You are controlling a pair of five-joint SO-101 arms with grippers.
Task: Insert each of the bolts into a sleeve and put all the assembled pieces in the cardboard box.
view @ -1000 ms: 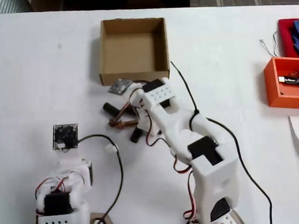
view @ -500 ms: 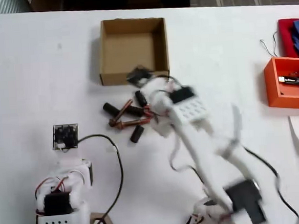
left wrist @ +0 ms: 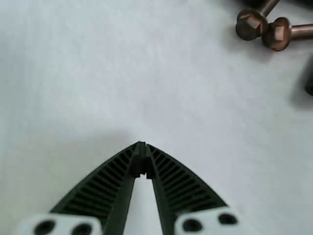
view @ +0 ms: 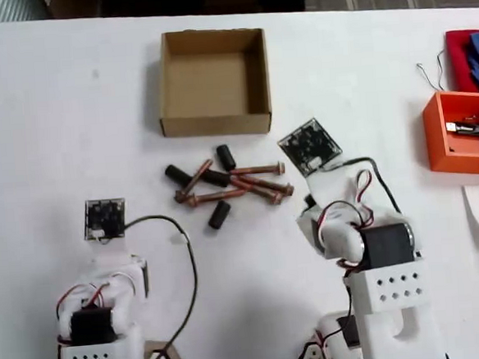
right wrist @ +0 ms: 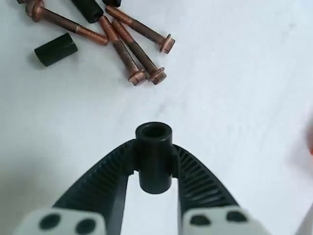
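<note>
A white table lies under both arms. The right gripper is clamped on a black sleeve — the short tube stands upright between the ribbed black fingers, its open bore facing the wrist camera. Beyond it in the right wrist view lie the copper-coloured bolts, fanned together, two with their heads nearest the gripper, and one of the loose sleeves lies just beside them. In the high view the right arm sits folded back toward the table's near edge, to the right of the scattered parts and apart from them.

The left gripper is pinched closed with nothing in it, its tips touching over bare table; two hexagonal bolt heads lie side by side off in one corner of its view. The left arm is tucked back at the near left.

Between the arms and the cardboard box, four dark sleeves and the bolts lie in a loose heap — near the box's front wall but not touching it. The box stands open side up.

At the table's right edge sits an orange tray holding a small dark object, with a red cloth behind it.
</note>
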